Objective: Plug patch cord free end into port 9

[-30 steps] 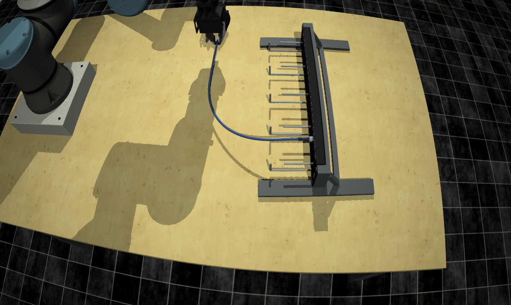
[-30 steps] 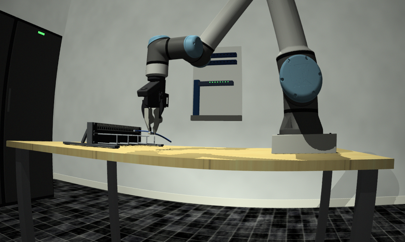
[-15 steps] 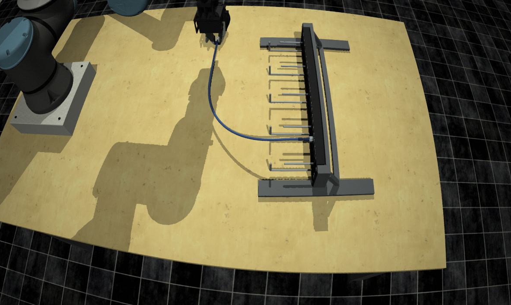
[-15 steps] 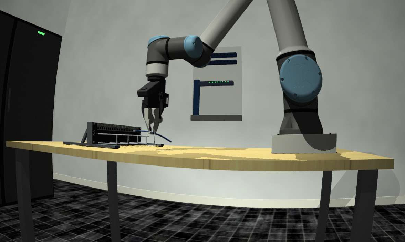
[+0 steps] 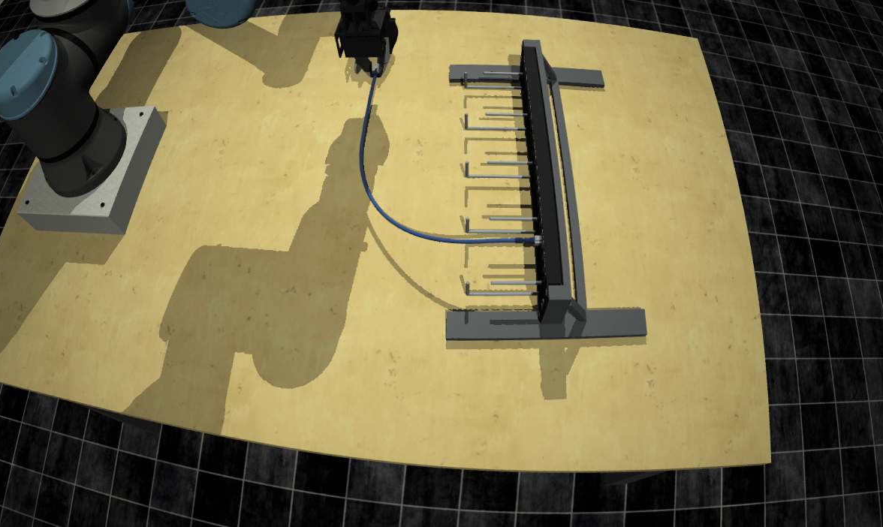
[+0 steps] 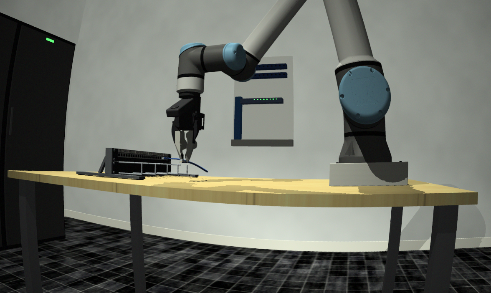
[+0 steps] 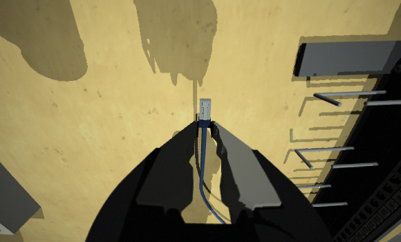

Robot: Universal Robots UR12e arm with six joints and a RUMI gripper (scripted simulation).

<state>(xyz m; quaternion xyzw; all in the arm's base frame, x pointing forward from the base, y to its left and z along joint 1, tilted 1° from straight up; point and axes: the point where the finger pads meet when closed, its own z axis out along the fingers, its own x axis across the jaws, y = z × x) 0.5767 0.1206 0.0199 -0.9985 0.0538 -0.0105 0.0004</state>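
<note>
With our gripper pinching the plug above the table, well left of the rack, we judged ourselves mid-carry, next needing to turn the plug latch-up and bring it across to port 9.
</note>
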